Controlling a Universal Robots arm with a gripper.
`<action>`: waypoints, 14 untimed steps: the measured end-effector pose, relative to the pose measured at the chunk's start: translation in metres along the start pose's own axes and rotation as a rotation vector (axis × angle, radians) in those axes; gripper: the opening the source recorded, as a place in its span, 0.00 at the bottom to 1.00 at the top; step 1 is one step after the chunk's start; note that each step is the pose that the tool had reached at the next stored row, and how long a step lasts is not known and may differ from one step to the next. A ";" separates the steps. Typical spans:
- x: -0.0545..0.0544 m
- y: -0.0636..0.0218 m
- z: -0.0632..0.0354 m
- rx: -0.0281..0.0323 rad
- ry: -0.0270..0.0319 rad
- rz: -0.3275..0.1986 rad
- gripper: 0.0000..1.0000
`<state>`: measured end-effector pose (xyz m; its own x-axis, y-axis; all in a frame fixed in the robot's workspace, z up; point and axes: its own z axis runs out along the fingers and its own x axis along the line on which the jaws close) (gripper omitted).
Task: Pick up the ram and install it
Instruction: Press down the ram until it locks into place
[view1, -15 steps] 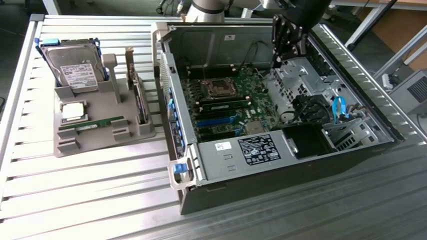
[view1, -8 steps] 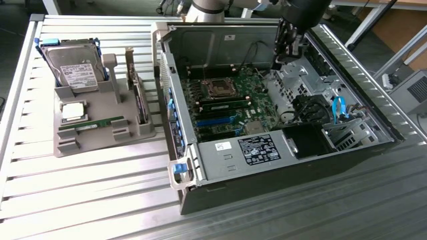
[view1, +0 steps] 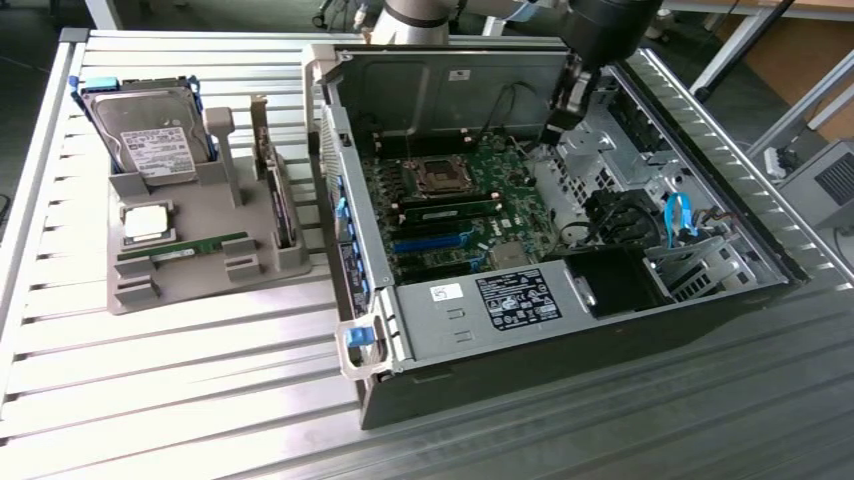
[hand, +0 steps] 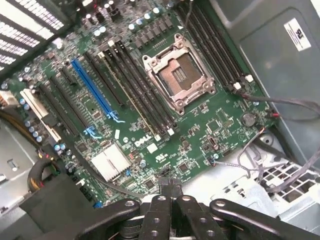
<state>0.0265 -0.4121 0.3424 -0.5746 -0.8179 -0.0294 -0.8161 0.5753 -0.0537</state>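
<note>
One ram (view1: 187, 249), a thin green stick, lies in the second slot from the front of the grey holder (view1: 200, 285) at the exterior view's left. Another green ram stick (view1: 447, 211) stands in a motherboard slot just below the empty processor socket (view1: 437, 177); from the wrist it shows edge-on as a pale line (hand: 131, 95) among the black slots. My gripper (view1: 567, 108) hangs over the far right part of the open computer case, above the motherboard's edge. Its black fingers (hand: 171, 196) are shut together with nothing between them.
A silver hard drive (view1: 150, 135) stands upright at the back of the holder, with a square processor chip (view1: 144, 221) in front of it. The case's walls (view1: 350, 200), a power supply box (view1: 487, 305), cables (view1: 674, 215) and a blue card slot (hand: 95, 87) surround the motherboard.
</note>
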 end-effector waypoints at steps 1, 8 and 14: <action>0.000 0.0000 0.0007 0.0015 0.0026 0.038 0.09; 0.000 0.0002 0.0031 0.0069 0.0122 0.203 0.09; 0.000 0.0002 0.0035 0.0103 0.0189 0.327 0.09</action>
<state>0.0265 -0.4122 0.3389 -0.8071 -0.5897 -0.0282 -0.5878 0.8072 -0.0547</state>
